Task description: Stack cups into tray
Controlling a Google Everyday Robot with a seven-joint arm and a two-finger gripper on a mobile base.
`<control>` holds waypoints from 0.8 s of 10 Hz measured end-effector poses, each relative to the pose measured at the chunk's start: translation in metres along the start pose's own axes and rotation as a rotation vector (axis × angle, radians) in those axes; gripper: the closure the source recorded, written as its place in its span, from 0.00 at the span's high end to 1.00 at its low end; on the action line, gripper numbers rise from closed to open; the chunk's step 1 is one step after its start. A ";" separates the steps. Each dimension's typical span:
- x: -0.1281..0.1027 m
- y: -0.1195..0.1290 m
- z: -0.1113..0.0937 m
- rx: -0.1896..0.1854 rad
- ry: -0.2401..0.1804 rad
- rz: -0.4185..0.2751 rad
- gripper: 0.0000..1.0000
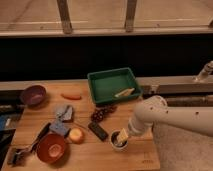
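Down near the table's point(87, 159) front edge, toward its right end, the gripper point(122, 136) sits at the rim of a cream-white cup point(115, 144). Whether it clamps the cup or merely stands around it cannot be told. The white arm reaches in from the right. The cup is round, upright on the wood, and dark inside. Bare planks lie right of it up to the corner. A dark flat bar point(98, 131) lies just to its left, and a dark grape cluster point(102, 113) sits between the cup and the tray point(95, 88). The green rectangular tray, with raised sides, stands at the far edge, well apart from the cup, and holds one pale wedge point(124, 92). A red-orange bowl point(50, 148) is at front left and a purple bowl point(33, 95) at far left.
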 end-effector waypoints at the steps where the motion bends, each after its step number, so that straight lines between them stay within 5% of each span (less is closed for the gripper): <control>1: -0.002 -0.003 0.003 -0.004 -0.007 0.008 0.67; 4: -0.005 -0.005 0.017 -0.035 -0.017 0.014 0.50; 8: -0.002 0.008 0.020 -0.058 -0.019 -0.006 0.09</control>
